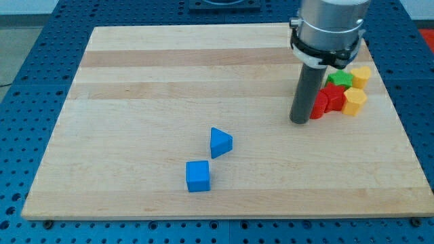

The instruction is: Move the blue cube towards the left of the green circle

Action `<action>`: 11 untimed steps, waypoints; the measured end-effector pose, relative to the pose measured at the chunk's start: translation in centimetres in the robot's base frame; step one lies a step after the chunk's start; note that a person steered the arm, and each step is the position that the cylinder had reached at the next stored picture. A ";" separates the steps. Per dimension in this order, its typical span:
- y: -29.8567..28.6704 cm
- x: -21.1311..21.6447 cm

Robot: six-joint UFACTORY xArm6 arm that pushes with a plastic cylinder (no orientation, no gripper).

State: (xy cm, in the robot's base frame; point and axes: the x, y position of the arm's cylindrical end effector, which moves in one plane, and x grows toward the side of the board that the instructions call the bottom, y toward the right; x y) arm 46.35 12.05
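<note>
- Resting on the pale wooden board (135, 88), my tip (299, 121) holds nothing; being a bare dark rod, it only pushes. It stands just left of the red blocks (329, 100), in the cluster at the view's upper right.
- Green block (340, 78) and yellow blocks (355, 100) sit there too; no green circle is identifiable.
- Blue cube (198, 176) lies well apart, lower centre, beside the blue triangular block (220, 142).
- Judged step: approach. Next, I must travel to the cube's left side and push rightward.

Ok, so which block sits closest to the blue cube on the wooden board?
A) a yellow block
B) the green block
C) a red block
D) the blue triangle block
D: the blue triangle block lies just up and right of the blue cube, while the red, green and yellow blocks cluster far off at the view's upper right, beside my tip.
</note>
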 end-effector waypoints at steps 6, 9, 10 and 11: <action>-22.8 10.6; -11.6 7.6; -6.6 6.0; -5.9 1.2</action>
State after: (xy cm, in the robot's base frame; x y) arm 47.54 6.15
